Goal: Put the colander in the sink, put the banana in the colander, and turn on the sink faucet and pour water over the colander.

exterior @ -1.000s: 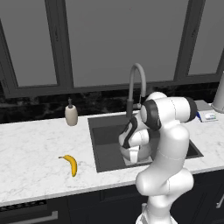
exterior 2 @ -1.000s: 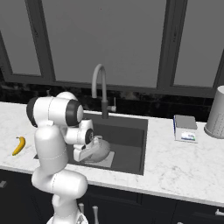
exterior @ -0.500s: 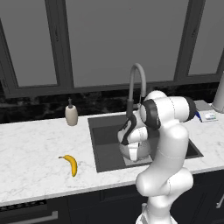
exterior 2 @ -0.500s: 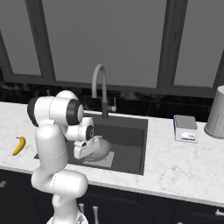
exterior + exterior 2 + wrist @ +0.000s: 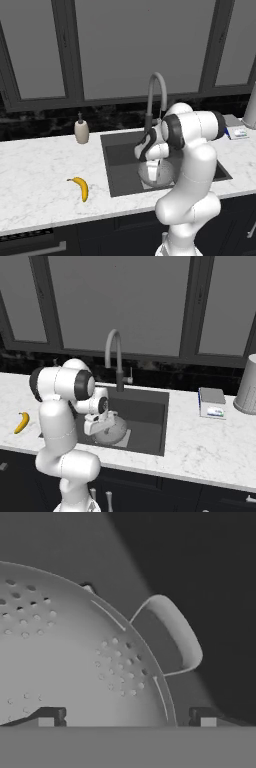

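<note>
Jaws just sprung wide since earlier frame; gripper (image 5: 127,719) now straddles colander (image 5: 75,662) rim, not clamping. Colander sits in sink (image 5: 120,175). I'd lift straight up, clear rim, then fetch banana (image 5: 80,188) off counter.

A silver-grey colander (image 5: 75,662), dotted with clusters of small dark holes, is seen just ahead of the claw (image 5: 127,716), inside a dark grey sink (image 5: 120,172). A yellow banana (image 5: 80,187) with dark tips is set on white, grey-veined marble counter (image 5: 35,185), well left of the claw.
</note>
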Robot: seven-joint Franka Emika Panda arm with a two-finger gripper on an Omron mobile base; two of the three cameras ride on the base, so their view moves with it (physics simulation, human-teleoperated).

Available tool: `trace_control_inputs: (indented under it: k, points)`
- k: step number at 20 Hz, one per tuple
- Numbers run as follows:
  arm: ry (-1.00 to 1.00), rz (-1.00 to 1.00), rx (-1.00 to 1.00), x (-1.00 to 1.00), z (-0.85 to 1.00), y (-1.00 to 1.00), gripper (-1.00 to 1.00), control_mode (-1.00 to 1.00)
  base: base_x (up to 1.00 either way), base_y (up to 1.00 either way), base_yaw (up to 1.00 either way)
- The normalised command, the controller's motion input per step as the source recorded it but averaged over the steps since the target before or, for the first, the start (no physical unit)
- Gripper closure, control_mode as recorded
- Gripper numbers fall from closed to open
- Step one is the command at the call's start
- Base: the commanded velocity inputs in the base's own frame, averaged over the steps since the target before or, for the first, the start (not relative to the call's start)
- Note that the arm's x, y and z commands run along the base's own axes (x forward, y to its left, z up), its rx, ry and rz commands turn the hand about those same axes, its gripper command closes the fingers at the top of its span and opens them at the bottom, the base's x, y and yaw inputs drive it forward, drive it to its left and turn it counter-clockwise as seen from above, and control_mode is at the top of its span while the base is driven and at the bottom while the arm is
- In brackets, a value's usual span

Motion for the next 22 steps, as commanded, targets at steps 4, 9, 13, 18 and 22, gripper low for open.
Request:
trace_control_inputs:
  k: [4,9,13,18,22]
  points:
    - [0.00,0.00,0.00,-0.15,0.60,0.28,-1.00,-1.00,0.00,0.00,0.00]
    - [-0.06,0.03,0.00,-0.17,0.76,0.40,-1.00,-1.00,0.00,0.00,0.00]
    - [-0.14,0.14,-0.04,-0.33,0.71,0.34,-1.00,-1.00,0.00,0.00,0.00]
    - [-0.18,0.45,-0.08,-0.60,0.59,0.22,-1.00,-1.00,0.00,0.00,0.00]
    - [-0.19,0.73,-0.07,-0.56,0.49,0.11,-1.00,-1.00,0.00,0.00,0.00]
